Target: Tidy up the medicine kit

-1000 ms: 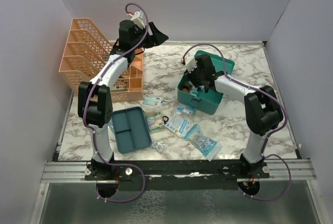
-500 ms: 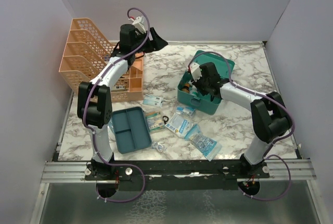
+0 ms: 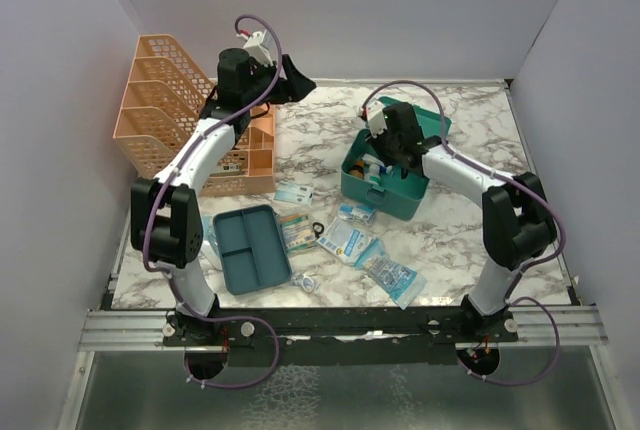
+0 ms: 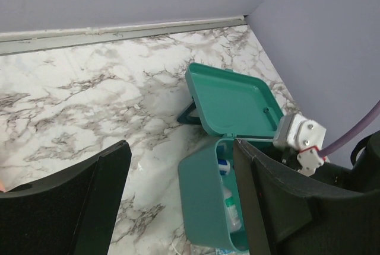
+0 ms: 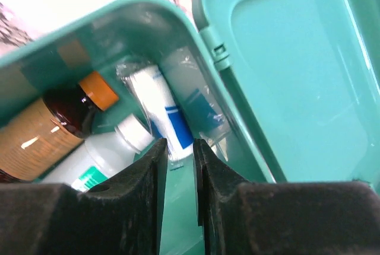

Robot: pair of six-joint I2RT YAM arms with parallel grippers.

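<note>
The teal medicine kit [image 3: 385, 190] [image 4: 205, 195] stands open at centre right, its lid [image 3: 428, 120] [image 5: 297, 59] leaning back. Inside lie an amber bottle with an orange cap [image 5: 53, 124], a white bottle [image 5: 101, 154] and a white and blue tube [image 5: 160, 110]. My right gripper [image 3: 392, 150] [image 5: 179, 143] reaches down into the box, its narrow jaws shut on the tube's lower end. The left gripper [image 3: 292, 80] [image 4: 179, 146] hangs high over the back of the table, open, with nothing between its fingers.
An orange mesh rack [image 3: 170, 110] stands at the back left. A flat teal divided tray [image 3: 250, 248] lies front left. Loose packets [image 3: 345, 238] [image 3: 392, 274] and a small box [image 3: 293, 193] are scattered on the marble in front of the kit.
The right gripper's jaws have narrowed around the tube inside the box. The left arm has swung slightly left and forward, toward the front of the table, its jaws still wide.
</note>
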